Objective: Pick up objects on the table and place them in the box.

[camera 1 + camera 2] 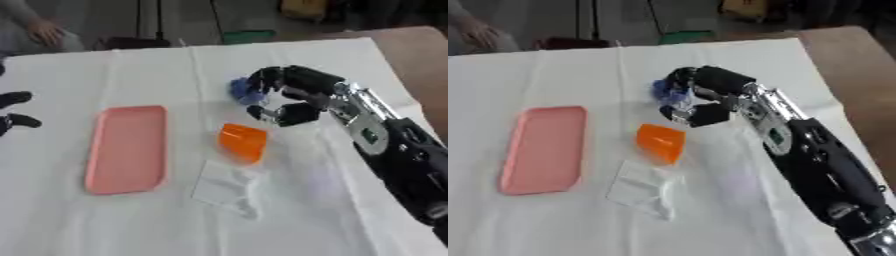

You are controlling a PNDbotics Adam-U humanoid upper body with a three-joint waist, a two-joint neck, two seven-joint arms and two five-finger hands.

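A: Starting at the left edge, what shows?

B: Dark fingertips of the left hand (16, 110) poke in at the edge of the left eye view, over the white tablecloth (306, 210). Too little of it shows to tell whether the fingers are curled or straight.

A: And next to that?

B: A shallow pink tray (129, 148) lies lengthwise on the cloth, with nothing in it. Right of it, near the table's middle, an orange cup-like container (242, 142) lies tipped on its side. Just in front of it sits a clear, crumpled plastic piece (642, 188), hard to make out against the cloth.

A: What about the right side?

B: The right arm comes in from the lower right, and the right hand (296, 95) is beyond the orange container, well apart from the tray. Its fingers are open next to a small blue object (242, 90), with the thumb below. I cannot tell whether the object is lifted or touching the cloth.
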